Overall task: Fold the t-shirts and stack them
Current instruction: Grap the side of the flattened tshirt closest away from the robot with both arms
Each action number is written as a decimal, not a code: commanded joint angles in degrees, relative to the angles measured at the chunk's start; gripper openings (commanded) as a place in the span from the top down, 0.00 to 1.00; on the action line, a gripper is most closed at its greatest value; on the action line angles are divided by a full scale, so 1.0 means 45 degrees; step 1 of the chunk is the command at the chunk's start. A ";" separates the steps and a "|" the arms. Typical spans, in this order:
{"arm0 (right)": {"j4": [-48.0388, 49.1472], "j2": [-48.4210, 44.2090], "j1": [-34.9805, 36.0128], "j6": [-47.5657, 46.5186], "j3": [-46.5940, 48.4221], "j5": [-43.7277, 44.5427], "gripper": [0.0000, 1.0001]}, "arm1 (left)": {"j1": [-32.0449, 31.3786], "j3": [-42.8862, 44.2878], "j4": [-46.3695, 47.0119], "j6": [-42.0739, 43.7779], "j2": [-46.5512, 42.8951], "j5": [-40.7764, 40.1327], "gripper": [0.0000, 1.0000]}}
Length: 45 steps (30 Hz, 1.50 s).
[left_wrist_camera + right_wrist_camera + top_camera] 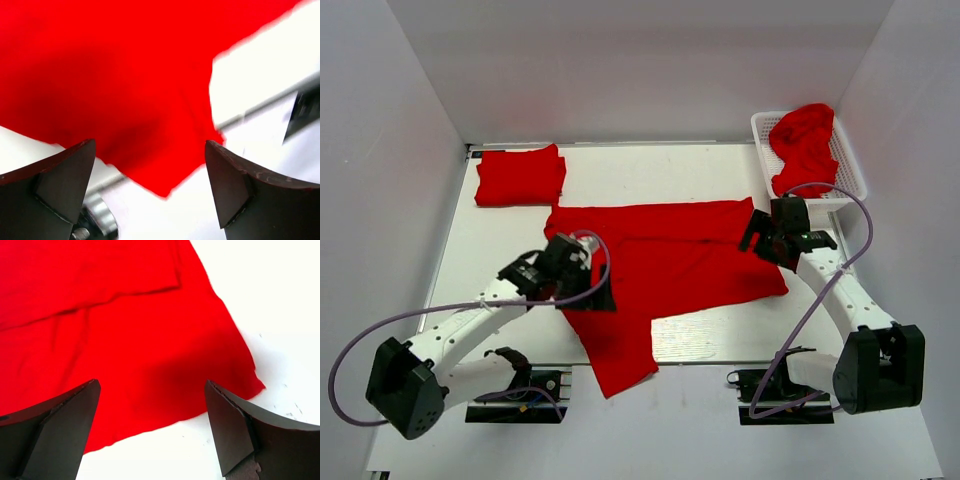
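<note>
White walls close in a white table (700,175) on three sides, and the arms' bases sit at its near edge. One red t-shirt, the spread t-shirt (680,260), lies opened across the middle of the table; one pointed end of it runs down to the near edge and seems to hang over it.

The left gripper (592,292) is over the near-left part of this shirt. In the left wrist view the left gripper (150,185) has its two dark fingers (60,185) set wide apart, with nothing held between them. The spread t-shirt (115,85) fills the upper part of that view, and one corner of it reaches down into the gap between the fingertips (whether they touch the cloth cannot be told).

The right gripper (757,240) is at the shirt's right edge, just in front of the basket. Its wrist view shows the right gripper (152,425) parted just as widely, its fingers (235,430) empty. The spread t-shirt (115,330) lies flat beyond them, with a fold line across it, its hem passing between the fingertips and its corner ending near the right finger.

A folded t-shirt (520,178) rests at the table's far left, apart from the spread one. At the far right stands a white lattice basket (848,165) with a crumpled t-shirt (805,145) draped in it.
</note>
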 commanded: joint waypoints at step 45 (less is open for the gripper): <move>-0.0695 -0.0571 -0.0143 0.0184 -0.0618 0.1615 0.10 | -1.2106 -0.1309 -0.0588 -0.9006 0.4099 -0.5138 0.39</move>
